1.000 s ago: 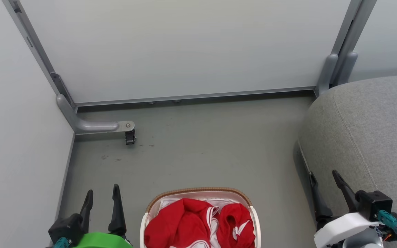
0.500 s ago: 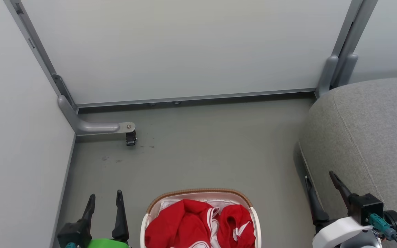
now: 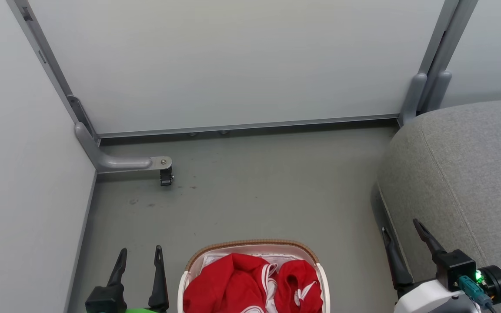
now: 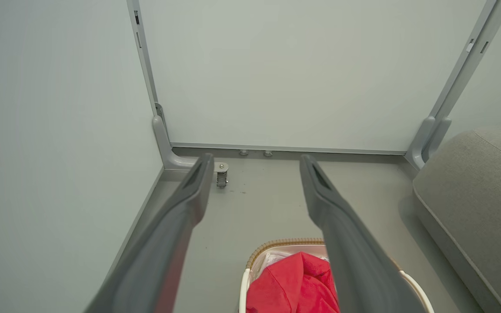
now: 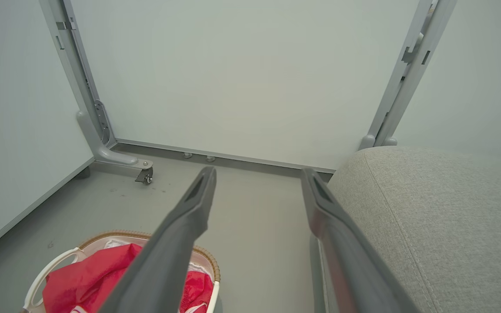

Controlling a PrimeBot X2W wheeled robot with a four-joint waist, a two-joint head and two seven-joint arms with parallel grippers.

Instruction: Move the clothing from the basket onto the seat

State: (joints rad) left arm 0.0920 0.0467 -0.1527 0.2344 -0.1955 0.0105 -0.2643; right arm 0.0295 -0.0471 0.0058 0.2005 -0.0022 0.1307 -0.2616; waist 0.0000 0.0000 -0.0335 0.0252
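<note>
**Figure. Start of the transfer, head view with both wrist views.** The red clothing, two crumpled garments with white trim, lies wholly inside the basket. The basket stands on the grey floor between the two arms. The seat is to the robot's right and carries nothing. The left hand hangs just left of the basket with its fingers spread wide and nothing between them. The right hand is equally wide and empty, close to the seat's rounded edge. No garment has been touched yet, so the step in hand is judged to be the first reach.

*Doing it well.* One hand should come over the basket and descend onto a raised red fold near the middle, well inside the brown rim. It should close on a thick gather, since a thin layer may slip out. The white liner at the far wall should stay out of the grip. The lift should go straight up until the cloth clears the rim, or the light basket may be dragged or tipped. The garment then travels right, well onto the seat and not onto its curved edge.

*Change from the earlier head views.* The whole scene sits slightly lower in the picture, the castor included, so the camera has moved. Both hands lie lower still, the left also nearer the basket, with less of its green cover showing. Their spread is unchanged, and the clothing lies as before.
</note>
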